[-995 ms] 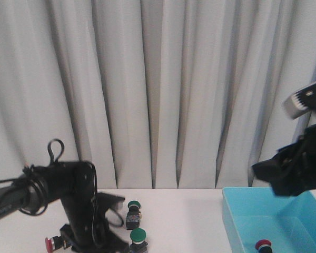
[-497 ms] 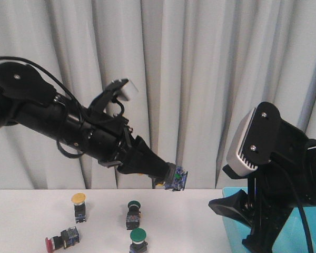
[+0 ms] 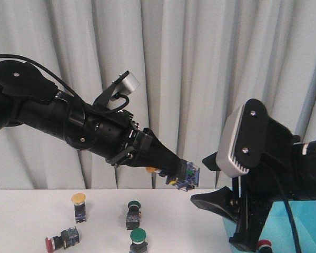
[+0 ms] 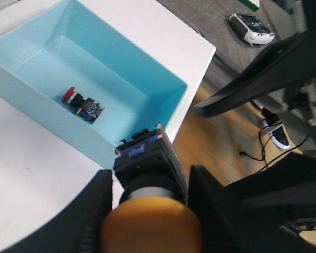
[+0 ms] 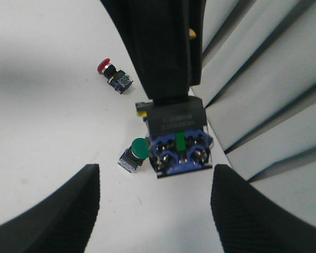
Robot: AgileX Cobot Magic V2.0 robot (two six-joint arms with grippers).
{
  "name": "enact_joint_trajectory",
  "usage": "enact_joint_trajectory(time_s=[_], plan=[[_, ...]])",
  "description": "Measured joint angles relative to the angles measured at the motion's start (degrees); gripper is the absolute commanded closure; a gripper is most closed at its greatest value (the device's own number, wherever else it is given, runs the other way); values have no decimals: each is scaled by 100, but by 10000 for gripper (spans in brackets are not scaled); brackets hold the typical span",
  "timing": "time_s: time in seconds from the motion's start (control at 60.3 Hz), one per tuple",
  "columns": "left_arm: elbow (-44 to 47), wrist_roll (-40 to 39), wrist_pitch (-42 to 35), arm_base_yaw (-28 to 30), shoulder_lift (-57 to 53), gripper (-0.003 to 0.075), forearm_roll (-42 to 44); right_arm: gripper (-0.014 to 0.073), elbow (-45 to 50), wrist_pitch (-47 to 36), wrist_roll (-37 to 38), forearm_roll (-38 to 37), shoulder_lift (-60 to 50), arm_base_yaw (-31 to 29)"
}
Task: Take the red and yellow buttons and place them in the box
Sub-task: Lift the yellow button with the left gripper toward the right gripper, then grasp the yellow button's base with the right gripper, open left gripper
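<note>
Carry step: left gripper [image 3: 185, 178] clamped on yellow button [image 4: 150, 208], airborne, box [image 4: 37, 79] at 11 o'clock in left wrist view w/ red button [image 4: 80, 101] inside. Rt gripper [image 5: 152, 195] spread, empty. Advise: bring button between rt gripper's fingers, close rt, then release left.

Two matte black arms, each carrying a pale grey wrist camera.

The left arm [image 3: 68, 124] is built of rounded black segments, with a large domed joint housing at about 10 o'clock in the front view showing one small screw head. A thin black cable arcs over that housing, and further cabling loops near a small light-grey camera block [image 3: 127, 83] on a bracket. The arm tapers to a narrow black cone. The right arm [image 3: 284, 179] is blockier, fronted by a silver-grey oblong camera housing [image 3: 241, 139] with two dark screws and ribbed lower vents; a black cable drops toward 5 o'clock.
</note>
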Motion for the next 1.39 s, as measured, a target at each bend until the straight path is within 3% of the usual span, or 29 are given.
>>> enact_joint_trajectory(time_s=[0.531,1.111,1.393], plan=[[0,-350,-6,-410,0,726,-29,155,0,-113,-275,76,60,0],[0,-452,-55,-410,7,724,-175,497,0,-2,-222,-32,60,5],[0,-452,-45,-410,7,709,-209,566,0,126,-181,-21,60,5]])
